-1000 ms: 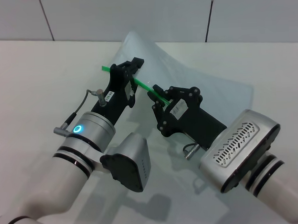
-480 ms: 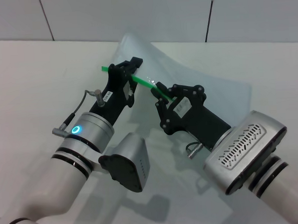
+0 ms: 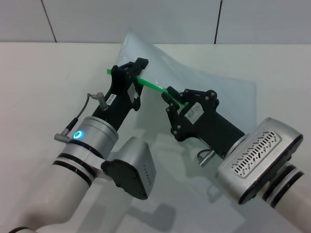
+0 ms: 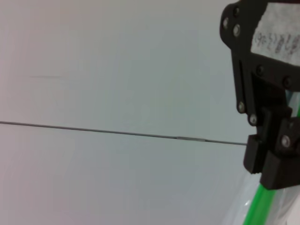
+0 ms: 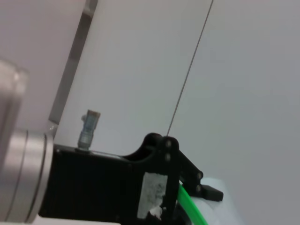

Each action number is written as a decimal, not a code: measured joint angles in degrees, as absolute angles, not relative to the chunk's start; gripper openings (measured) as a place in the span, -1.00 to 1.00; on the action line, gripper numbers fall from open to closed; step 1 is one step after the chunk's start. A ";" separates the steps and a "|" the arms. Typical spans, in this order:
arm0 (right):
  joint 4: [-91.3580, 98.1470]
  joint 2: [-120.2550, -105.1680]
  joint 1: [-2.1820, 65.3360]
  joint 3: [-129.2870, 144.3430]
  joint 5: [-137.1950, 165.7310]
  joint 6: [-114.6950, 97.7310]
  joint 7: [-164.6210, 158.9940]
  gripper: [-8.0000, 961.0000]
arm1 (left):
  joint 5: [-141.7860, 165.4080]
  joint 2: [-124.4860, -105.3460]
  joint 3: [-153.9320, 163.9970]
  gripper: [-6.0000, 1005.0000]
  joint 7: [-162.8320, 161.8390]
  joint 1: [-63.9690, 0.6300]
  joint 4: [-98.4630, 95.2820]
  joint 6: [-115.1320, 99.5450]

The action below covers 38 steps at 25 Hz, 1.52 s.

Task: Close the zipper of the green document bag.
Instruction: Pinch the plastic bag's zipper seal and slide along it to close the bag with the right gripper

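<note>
so the setup here is two-handed: the green document bag [image 3: 206,87] is lifted off the white table [image 3: 33,81] at its green edge, with the rest of the pale plastic draping back down toward the far side. The left gripper [image 3: 133,70] is clamped shut on the zipper [image 3: 153,85] near its outer end, which I'd guess is just anchoring it so the strip stays taut. The right gripper [image 3: 171,97] sits a bit further along the same strip, jaws closed around it. I reckon that's the one on the slider, but the slider itself is hidden behind the black fingers so I can't confirm it. Between the two claws the green strip runs straight, which makes sense if one end is pinned while the other gets dragged along.

what the views add: head view is the only one that shows both arms and the whole bag. Left wrist view mostly looks at the wall, but it catches the right gripper [image 4: 272,159] from the other side, closed, with the green strip coming out below it and a bit of clear bag plastic beside it. Right wrist view shows the left gripper [image 5: 197,187] close, pinched on the zipper [image 5: 192,204], plus the left arm's wrist body [image 5: 93,187] filling the foreground. Neither wrist view shows its own fingers
</note>
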<state>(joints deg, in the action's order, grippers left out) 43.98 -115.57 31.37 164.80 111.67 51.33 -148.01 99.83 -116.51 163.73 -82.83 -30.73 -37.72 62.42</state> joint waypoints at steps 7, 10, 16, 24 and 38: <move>43.36 -115.57 30.83 164.72 111.63 51.33 -148.08 -0.82 | 101.86 -116.32 163.75 -0.88 -84.98 -30.23 -37.86 62.46; 43.27 -115.57 30.41 164.45 111.63 51.34 -148.09 -0.82 | 102.07 -116.32 163.83 -0.88 -85.34 -30.15 -37.88 62.46; 42.70 -115.57 29.86 164.32 111.53 51.34 -148.10 -0.82 | 102.13 -116.35 163.84 -0.88 -85.41 -30.02 -37.89 62.42; 42.02 -115.57 29.69 164.18 110.76 51.33 -148.14 -0.82 | 102.13 -116.30 163.83 -0.88 -85.43 -29.92 -37.88 62.39; 39.67 -115.57 28.88 164.17 107.97 51.45 -148.18 -0.82 | 102.92 -116.27 163.82 -0.88 -86.23 -29.93 -37.79 62.39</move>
